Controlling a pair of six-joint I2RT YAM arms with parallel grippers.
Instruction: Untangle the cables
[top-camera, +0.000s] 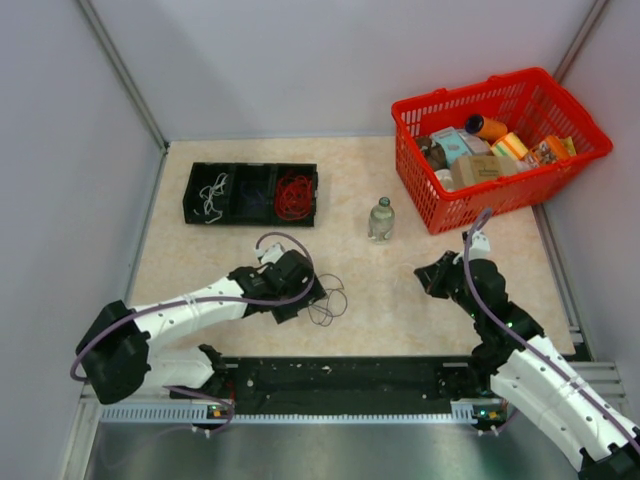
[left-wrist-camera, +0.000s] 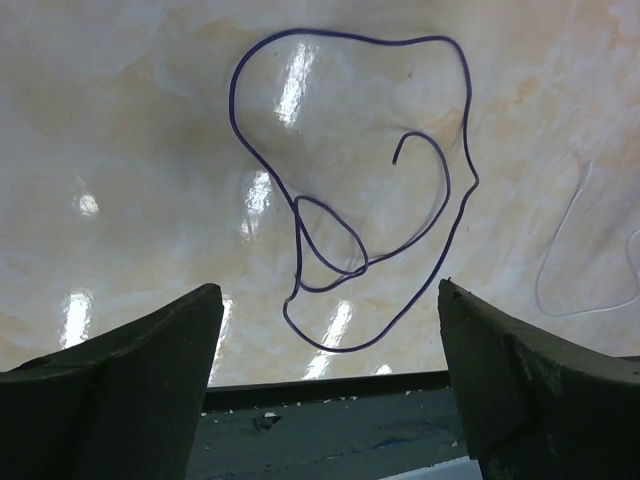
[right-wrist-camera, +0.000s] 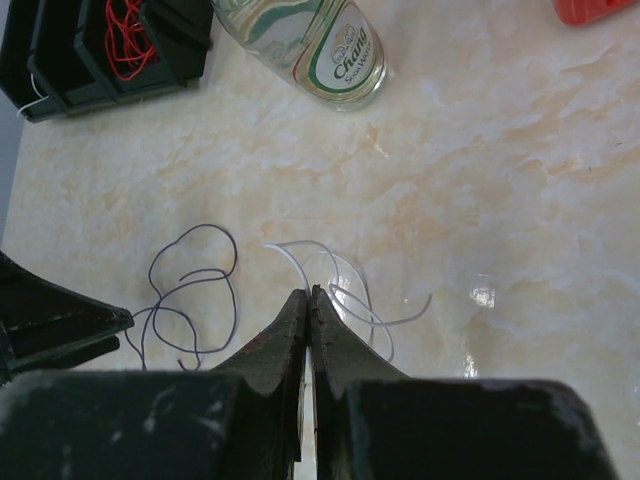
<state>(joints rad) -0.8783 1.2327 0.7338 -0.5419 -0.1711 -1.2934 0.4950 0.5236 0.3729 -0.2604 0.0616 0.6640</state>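
Left wrist view puts the dark blue cable (left-wrist-camera: 449, 185) flat on the counter (left-wrist-camera: 120, 150), straight ahead of the left end effector (left-wrist-camera: 328, 290). Its jaws stand wide and hold nothing, and the cable's nearest bend falls between the two fingers. The cable is a thin, limp wire thrown into one big open loop with a smaller one inside, and a free end curls in the middle. If it has a long axis, that runs away from the fingers.

A white cable (left-wrist-camera: 538, 285), just as thin and faint against the glossy cream marbled surface, lies just to its right, apart as far as I can tell. From above, both sit by the near edge, about mid-counter, and the left arm is nearer the blue one, the right arm nearer the white one. The right end effector (top-camera: 435, 275) hangs well apart, its fingers pressed together on the white cable.

Toward the far left corner, red cables (top-camera: 293, 195) fill one compartment of the black tray (top-camera: 250, 217).
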